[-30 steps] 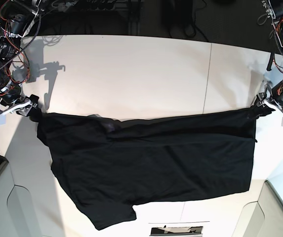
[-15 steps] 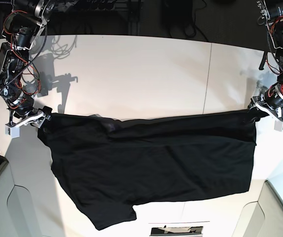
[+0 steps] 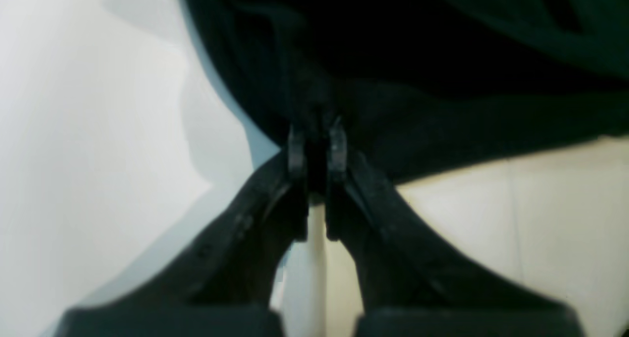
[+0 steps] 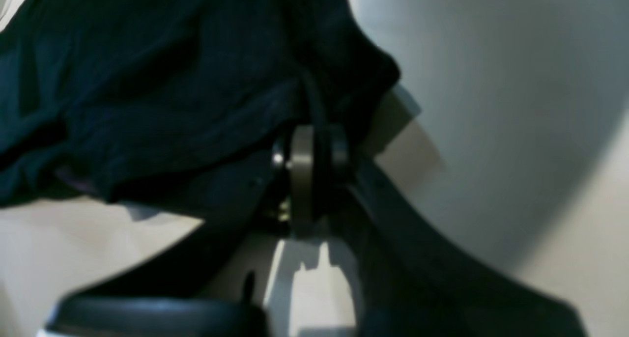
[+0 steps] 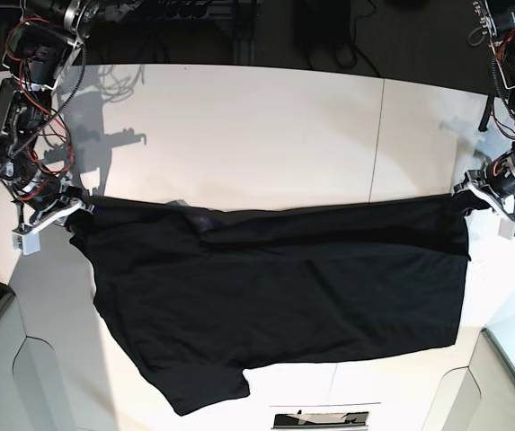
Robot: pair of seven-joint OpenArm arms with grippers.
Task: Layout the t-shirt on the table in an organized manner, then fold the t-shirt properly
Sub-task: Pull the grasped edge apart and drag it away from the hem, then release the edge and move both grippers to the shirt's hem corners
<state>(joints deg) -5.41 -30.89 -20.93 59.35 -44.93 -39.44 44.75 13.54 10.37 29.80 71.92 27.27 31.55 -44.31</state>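
two robot arms, one black t-shirt (image 5: 284,310) and one white table (image 5: 239,135).

Large soft black t-shirt (image 5: 293,305): plain black over most of the cloth as seen from above; a dark teal-green cast is shown in the left wrist view, a deep navy one in the right wrist view.
Small patch on the black cloth (image 4: 81,182): muted purple, seen in the right wrist view.
Broad smooth white tabletop (image 5: 248,126): pale, faintly pinkish white in the base view, crossed by a thin dark line; bluish grey tones and cream are seen in the wrist views.
Jointed mechanical left arm (image 5: 513,117): black and whitish grey parts.
Jointed mechanical right arm (image 5: 28,135): black and whitish grey, with red wires.
Smooth-sided bins (image 5: 23,386): light grey, edged in black.
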